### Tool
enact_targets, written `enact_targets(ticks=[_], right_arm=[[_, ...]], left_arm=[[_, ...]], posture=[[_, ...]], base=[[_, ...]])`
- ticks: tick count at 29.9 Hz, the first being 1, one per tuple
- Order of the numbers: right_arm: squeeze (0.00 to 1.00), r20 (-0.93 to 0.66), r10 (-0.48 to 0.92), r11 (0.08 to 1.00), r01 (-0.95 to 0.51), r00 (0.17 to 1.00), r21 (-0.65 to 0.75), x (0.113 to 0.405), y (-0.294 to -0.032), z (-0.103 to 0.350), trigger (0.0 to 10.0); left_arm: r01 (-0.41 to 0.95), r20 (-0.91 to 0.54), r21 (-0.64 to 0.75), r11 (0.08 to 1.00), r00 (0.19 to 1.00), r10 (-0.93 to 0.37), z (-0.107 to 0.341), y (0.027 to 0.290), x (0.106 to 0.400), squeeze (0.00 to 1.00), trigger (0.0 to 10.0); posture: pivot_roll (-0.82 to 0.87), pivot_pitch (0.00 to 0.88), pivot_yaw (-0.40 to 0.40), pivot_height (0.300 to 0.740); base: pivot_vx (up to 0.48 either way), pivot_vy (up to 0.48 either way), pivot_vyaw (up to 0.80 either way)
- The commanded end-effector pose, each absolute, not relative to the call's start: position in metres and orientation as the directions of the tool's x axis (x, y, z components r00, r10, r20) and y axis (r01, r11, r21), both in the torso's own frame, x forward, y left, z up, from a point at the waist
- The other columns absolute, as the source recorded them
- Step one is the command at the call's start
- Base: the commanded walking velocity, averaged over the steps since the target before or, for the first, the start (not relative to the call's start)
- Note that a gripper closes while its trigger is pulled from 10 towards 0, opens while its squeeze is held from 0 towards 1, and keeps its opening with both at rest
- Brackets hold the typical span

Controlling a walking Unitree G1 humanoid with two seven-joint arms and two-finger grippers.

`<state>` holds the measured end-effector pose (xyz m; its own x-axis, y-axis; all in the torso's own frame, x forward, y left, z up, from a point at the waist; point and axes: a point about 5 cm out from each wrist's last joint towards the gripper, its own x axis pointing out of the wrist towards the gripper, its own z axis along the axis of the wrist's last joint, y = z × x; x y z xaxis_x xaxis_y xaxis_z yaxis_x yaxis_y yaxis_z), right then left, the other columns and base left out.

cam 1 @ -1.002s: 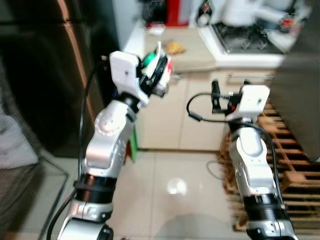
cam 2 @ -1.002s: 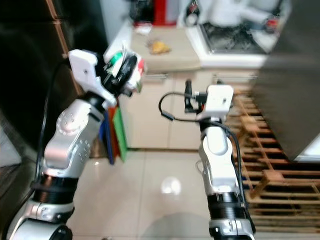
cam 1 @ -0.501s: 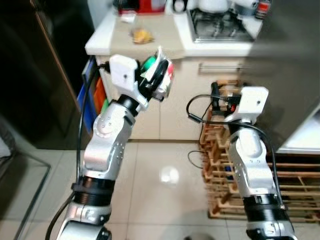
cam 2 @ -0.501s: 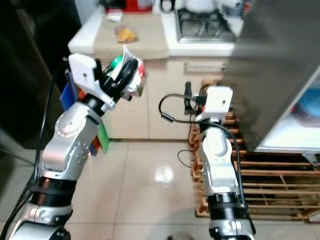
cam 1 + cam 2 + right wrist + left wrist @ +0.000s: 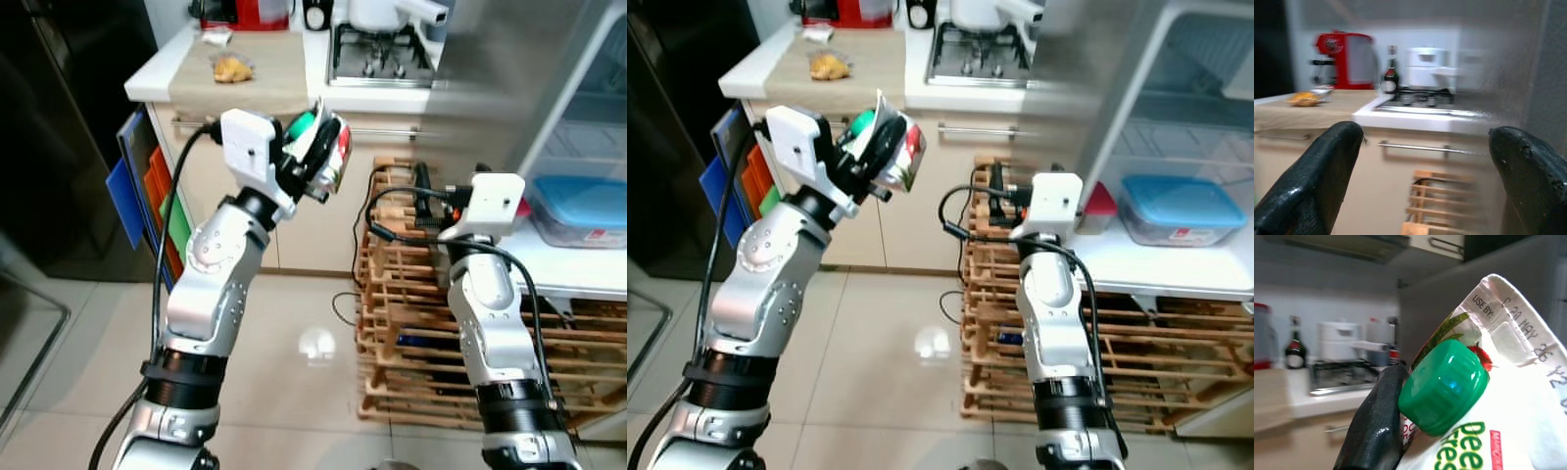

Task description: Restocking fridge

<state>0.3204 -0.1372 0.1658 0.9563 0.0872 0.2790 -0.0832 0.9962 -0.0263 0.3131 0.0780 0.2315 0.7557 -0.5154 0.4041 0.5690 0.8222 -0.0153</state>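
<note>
White green-capped carton (image 5: 328, 157) tilted, chest-high, in the left pincer (image 5: 312, 162).

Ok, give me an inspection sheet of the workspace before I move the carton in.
Surface: white fridge shelf, bare in front of the tub.
Job's things: carton with a green cap, held raised in the left gripper.
Clutter: blue-lidded tub and a small red-topped container on the shelf.
Grippers: left gripper shut on the carton; right gripper open, holding nothing.
Cables: black cable looping off the right wrist; another along the left arm.
Surroundings: wooden rack below the shelf, counter with hob, tiled floor.
</note>
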Motion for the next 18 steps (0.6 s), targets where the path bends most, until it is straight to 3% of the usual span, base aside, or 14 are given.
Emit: enact_targets(ticks=[1,14,18], right_arm=[[0.00,0.269,-0.008,1.000,0.007,0.963,0.006,0.3209,-0.1576,0.1653,10.0],[0.00,0.263,-0.003,1.000,0.003,0.965,0.002,0.3219,-0.1579,0.1643,10.0],[0.00,0.272,0.003,1.000,-0.005,0.962,0.007,0.3211,-0.1575,0.1657,10.0]], left_arm=[[0.585,0.422,0.007,0.811,0.733,-0.533,0.2382,0.0753,0.3112,0.00,10.0],[0.576,0.409,-0.022,0.817,0.751,-0.519,0.2367,0.0779,0.3152,0.00,10.0],[0.572,0.405,-0.025,0.820,0.756,-0.515,0.2362,0.0784,0.3160,0.00,10.0]], posture=[[-0.12,0.000,0.053,0.740],[-0.12,0.000,0.053,0.740],[-0.12,0.000,0.054,0.740]], base=[[0.000,-0.472,0.00],[0.000,-0.467,0.00],[0.000,0.000,0.00]])
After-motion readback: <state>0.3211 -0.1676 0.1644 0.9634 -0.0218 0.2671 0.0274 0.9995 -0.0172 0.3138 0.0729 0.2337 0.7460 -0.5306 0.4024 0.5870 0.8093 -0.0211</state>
